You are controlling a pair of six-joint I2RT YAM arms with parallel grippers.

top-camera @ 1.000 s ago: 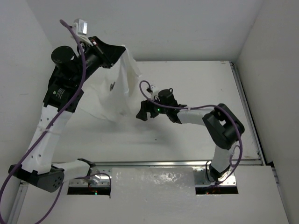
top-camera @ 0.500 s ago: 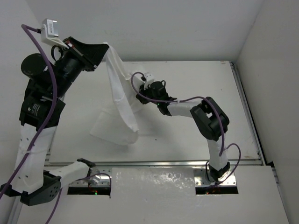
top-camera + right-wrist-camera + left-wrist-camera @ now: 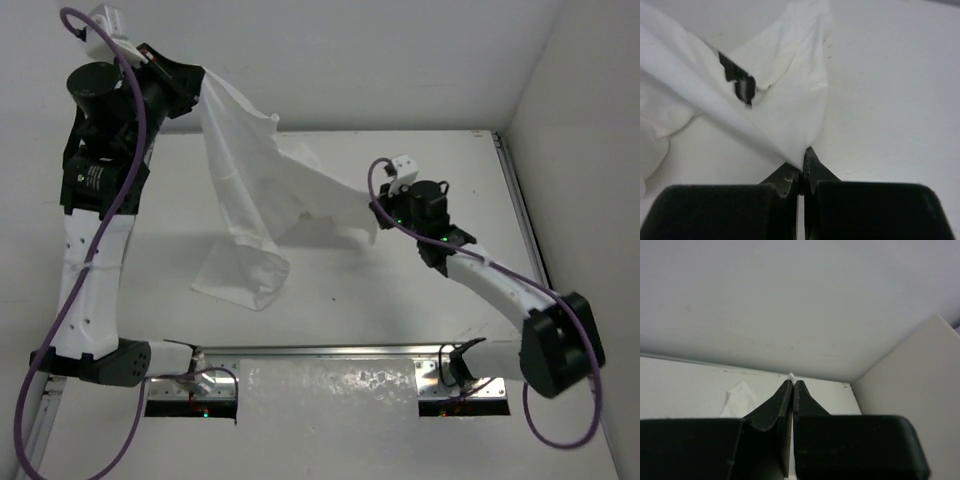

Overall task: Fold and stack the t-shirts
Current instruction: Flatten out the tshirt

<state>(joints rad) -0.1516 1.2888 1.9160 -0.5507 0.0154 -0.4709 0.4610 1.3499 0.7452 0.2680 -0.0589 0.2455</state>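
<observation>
White thin t-shirt (image 3: 242,185), creased, draped aloft, unfolded.

The white table (image 3: 450,180) is boxed in by pale walls on its left, far and right sides, and a metal rail (image 3: 330,350) runs along its near edge. Only the lower end of the white t-shirt (image 3: 250,190) lies on it, crumpled left of centre. The rest of the cloth is raised off the surface.
</observation>
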